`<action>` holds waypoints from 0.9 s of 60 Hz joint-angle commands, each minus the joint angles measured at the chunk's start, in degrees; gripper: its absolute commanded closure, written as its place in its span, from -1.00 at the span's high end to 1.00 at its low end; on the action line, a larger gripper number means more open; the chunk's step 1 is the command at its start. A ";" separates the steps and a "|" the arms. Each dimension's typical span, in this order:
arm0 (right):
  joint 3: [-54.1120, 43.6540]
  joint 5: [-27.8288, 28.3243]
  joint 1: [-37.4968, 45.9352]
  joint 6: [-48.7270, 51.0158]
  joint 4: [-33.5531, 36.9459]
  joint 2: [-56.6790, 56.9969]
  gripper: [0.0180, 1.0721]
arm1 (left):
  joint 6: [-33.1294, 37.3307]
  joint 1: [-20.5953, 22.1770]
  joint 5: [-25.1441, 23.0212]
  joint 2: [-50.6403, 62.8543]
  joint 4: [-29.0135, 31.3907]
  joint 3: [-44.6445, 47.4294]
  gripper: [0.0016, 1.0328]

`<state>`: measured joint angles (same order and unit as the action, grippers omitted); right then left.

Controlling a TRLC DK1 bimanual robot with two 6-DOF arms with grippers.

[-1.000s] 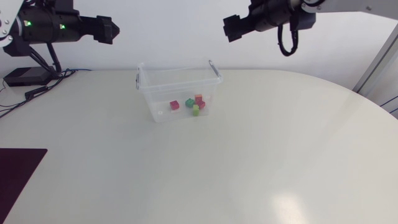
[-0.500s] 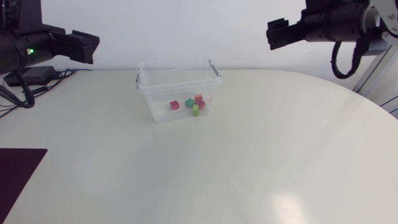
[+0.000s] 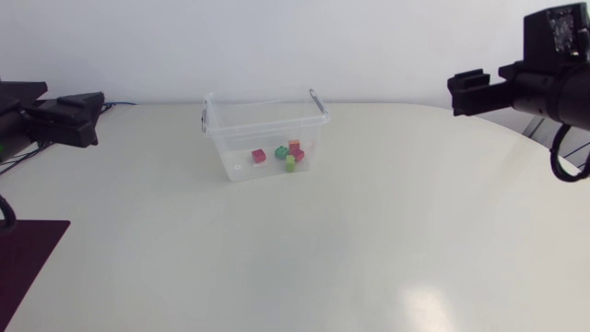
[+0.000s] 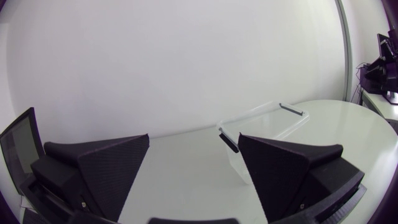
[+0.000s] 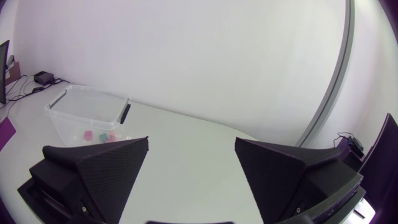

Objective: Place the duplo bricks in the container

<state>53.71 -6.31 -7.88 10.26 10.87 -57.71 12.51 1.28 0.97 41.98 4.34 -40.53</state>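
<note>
Left gripper [image 3: 98,118] at 9 o'clock of container, fingers apart, clear container [image 3: 221,159] upright at 12 o'clock on white table [image 3: 323,244], red and green duplo bricks [image 3: 284,155] inside it, right gripper [image 3: 454,92] at 3 o'clock, fingers apart

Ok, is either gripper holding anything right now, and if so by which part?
Nothing is held. The left gripper and the right gripper are both open and empty; the duplo bricks lie inside the container.

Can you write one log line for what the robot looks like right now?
duplo bricks: in container | left gripper: open, empty, away from container | right gripper: open, empty, away from container
</note>
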 commanded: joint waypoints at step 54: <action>-35.02 0.74 8.64 -4.21 -7.05 35.26 0.91 | -0.28 -2.60 0.00 -29.60 -3.57 26.56 0.94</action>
<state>21.43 -5.87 0.56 8.05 5.02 -24.71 13.69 -1.10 0.95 13.78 1.43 -16.32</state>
